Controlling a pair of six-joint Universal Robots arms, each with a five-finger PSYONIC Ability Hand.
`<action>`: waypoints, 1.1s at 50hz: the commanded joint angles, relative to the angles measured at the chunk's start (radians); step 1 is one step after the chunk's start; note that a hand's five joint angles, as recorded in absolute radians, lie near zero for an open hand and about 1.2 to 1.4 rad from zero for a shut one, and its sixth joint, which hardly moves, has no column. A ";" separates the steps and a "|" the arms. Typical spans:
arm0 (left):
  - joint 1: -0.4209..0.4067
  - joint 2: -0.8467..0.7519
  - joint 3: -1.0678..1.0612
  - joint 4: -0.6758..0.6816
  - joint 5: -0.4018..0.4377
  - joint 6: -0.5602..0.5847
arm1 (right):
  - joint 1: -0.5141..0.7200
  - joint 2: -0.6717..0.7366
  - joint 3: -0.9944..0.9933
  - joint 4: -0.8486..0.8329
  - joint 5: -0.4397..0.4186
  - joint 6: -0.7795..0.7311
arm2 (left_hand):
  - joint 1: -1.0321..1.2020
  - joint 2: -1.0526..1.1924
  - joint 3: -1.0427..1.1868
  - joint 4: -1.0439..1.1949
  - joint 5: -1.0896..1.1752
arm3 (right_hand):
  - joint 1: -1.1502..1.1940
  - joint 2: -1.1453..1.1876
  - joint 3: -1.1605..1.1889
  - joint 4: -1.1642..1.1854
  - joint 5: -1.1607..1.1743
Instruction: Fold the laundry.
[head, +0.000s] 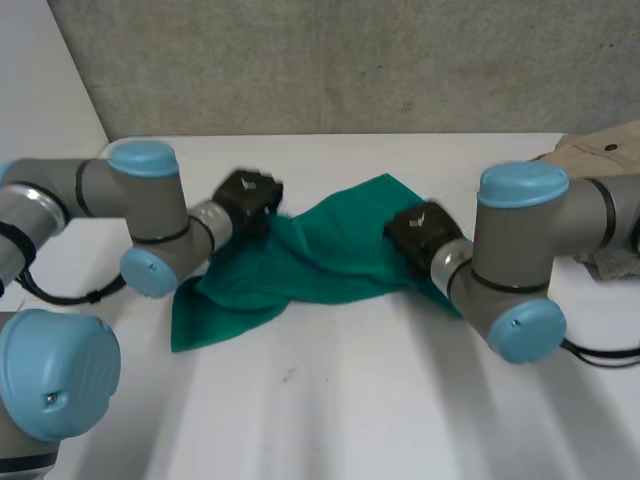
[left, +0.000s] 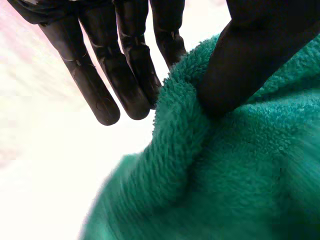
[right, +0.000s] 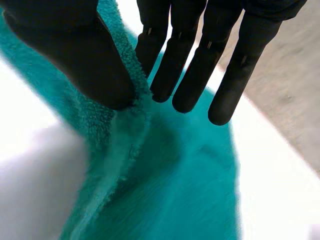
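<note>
**Towel held by two shallow pinches: slip risk at both ends**

The green towel (head: 300, 265) lies bunched across the middle of the surface (head: 350, 400). One corner trails flat toward the near left.

The left hand (head: 248, 197) nips the towel's left end between its thumb and straight fingers. The right hand (head: 418, 228) pinches the right-end edge in the same way.

In my judgement each hold takes only a narrow ridge of pile. A brisk lift or spreading pull could strip an edge free, and the trailing corner may drag and tuck under.
</note>
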 joint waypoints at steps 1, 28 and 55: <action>0.000 0.172 0.003 0.312 -0.120 -0.067 | -0.027 0.031 -0.253 -0.346 0.060 0.075 | 0.256 0.202 0.207 0.197 0.266 | 0.263 0.220 0.203 0.197 0.232; -0.005 0.591 -1.109 0.407 -0.113 -0.200 | 0.014 -0.021 0.112 -0.233 -0.041 0.102 | 0.242 0.188 0.193 0.183 0.252 | 0.263 0.220 0.203 0.197 0.232; 0.015 0.470 -0.632 -0.157 -0.036 0.062 | 0.022 -0.093 0.284 -0.236 -0.020 0.049 | -0.677 -0.731 -0.726 -0.736 -0.667 | 0.263 0.220 0.203 0.197 0.232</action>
